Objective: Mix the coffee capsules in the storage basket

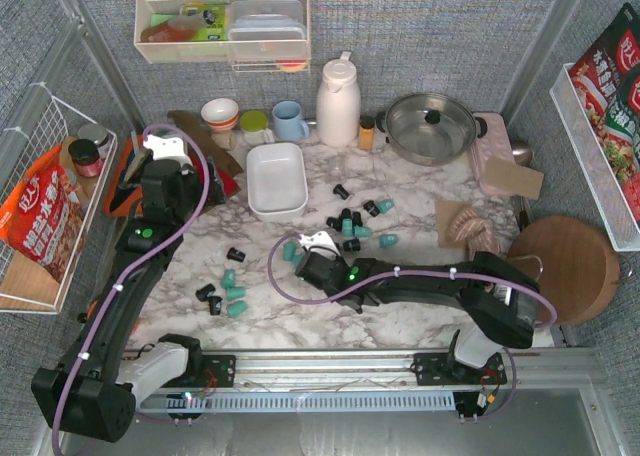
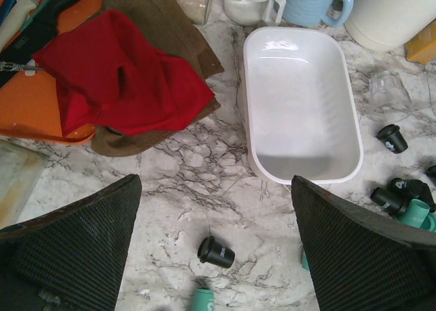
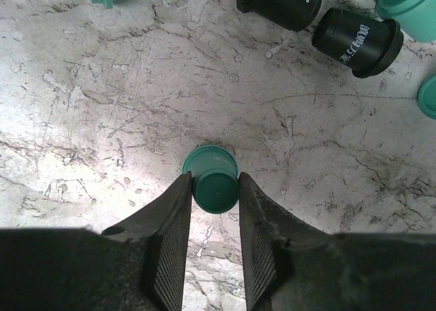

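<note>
The white storage basket (image 1: 252, 181) (image 2: 246, 113) stands empty at the back centre. Teal and black coffee capsules lie loose on the marble: a cluster (image 1: 355, 226) right of the basket, a smaller group (image 1: 225, 291) at the front left, and a lone black one (image 1: 236, 254) (image 2: 216, 252). My right gripper (image 1: 300, 251) (image 3: 212, 178) is low over the table, its fingers pressed against both sides of a teal capsule (image 3: 215, 191) standing on the marble. More capsules (image 3: 354, 41) lie beyond it. My left gripper (image 1: 165, 146) (image 2: 216, 181) hangs wide open left of the basket, holding nothing.
A red cloth (image 2: 116, 79) on a brown mat and an orange tray (image 2: 34, 106) lie left of the basket. Behind it stand a blue mug (image 1: 290, 121), a white thermos (image 1: 338, 101) and a steel pot (image 1: 430, 126). A round wooden board (image 1: 565, 266) sits at the right.
</note>
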Robot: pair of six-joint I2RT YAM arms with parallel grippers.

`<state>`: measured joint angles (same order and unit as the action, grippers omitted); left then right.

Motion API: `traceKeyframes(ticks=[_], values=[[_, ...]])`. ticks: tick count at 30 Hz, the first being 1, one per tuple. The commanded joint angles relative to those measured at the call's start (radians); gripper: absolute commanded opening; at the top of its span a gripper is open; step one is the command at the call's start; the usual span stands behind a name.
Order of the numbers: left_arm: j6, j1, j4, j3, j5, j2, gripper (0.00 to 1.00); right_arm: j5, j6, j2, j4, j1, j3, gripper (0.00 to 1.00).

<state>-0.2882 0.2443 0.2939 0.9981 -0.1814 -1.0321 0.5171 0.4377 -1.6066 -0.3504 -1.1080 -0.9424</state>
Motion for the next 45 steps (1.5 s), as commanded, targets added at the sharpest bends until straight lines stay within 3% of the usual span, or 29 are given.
traceKeyframes(ticks=[1,6,12,19,27,40,45], values=[[0.000,-0.002,-0.019,0.002,0.005,0.003,0.99,0.014,0.014,0.024,0.008,-0.003,0.002,0.31],[0.000,-0.002,-0.021,0.000,0.005,0.010,0.99,0.049,-0.006,0.053,0.009,-0.002,-0.011,0.29],[-0.003,-0.002,-0.022,-0.002,0.005,0.007,0.99,0.023,-0.072,0.044,0.176,0.049,-0.100,0.26],[0.000,-0.003,-0.022,-0.005,-0.019,-0.007,0.99,-0.008,-0.247,-0.042,0.378,0.144,-0.284,0.25],[0.004,-0.003,-0.025,-0.009,-0.042,-0.008,0.99,-0.063,-0.337,-0.214,0.611,0.254,-0.398,0.25],[0.004,-0.003,-0.022,-0.007,-0.037,-0.016,0.99,-0.236,-0.169,-0.404,0.598,0.388,-0.523,0.26],[0.004,-0.003,-0.024,-0.006,-0.033,-0.012,0.99,-0.273,-0.139,-0.419,0.564,0.394,-0.519,0.34]])
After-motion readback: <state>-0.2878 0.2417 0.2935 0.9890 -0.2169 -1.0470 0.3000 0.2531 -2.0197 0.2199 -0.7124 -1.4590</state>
